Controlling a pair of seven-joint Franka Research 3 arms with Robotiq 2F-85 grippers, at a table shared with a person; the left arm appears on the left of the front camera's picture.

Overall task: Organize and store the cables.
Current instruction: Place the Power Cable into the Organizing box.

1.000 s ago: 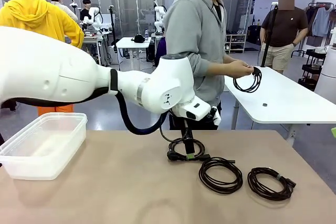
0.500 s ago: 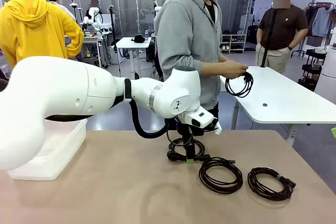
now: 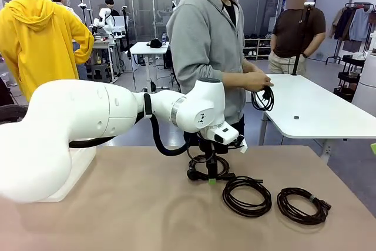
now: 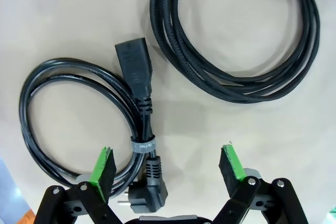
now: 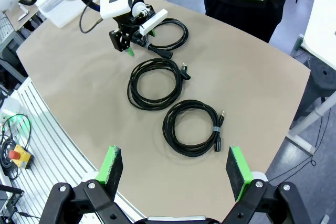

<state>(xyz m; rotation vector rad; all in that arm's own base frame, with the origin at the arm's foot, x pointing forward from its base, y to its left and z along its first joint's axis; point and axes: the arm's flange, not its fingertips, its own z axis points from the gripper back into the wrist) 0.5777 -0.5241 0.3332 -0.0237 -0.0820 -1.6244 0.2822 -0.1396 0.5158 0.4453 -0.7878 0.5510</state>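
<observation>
Left tool [image 4: 167,165] (spread) over coiled cable [image 4: 137,77]

Black cables [image 4: 134,64] lie on a tan table [image 4: 68,14]; green pads [image 4: 104,167], white arm [image 3: 88,116].

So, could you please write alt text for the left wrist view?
The left gripper, fingers open, hangs over a coiled black power cable on the tan table; a coiled braided USB cable lies beside it.

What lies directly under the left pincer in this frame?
A coiled black power cable on the table, its tied plug ends between the pads of the open left pincer. The coil's nearest edge is hidden behind the pincer's finger.
</observation>
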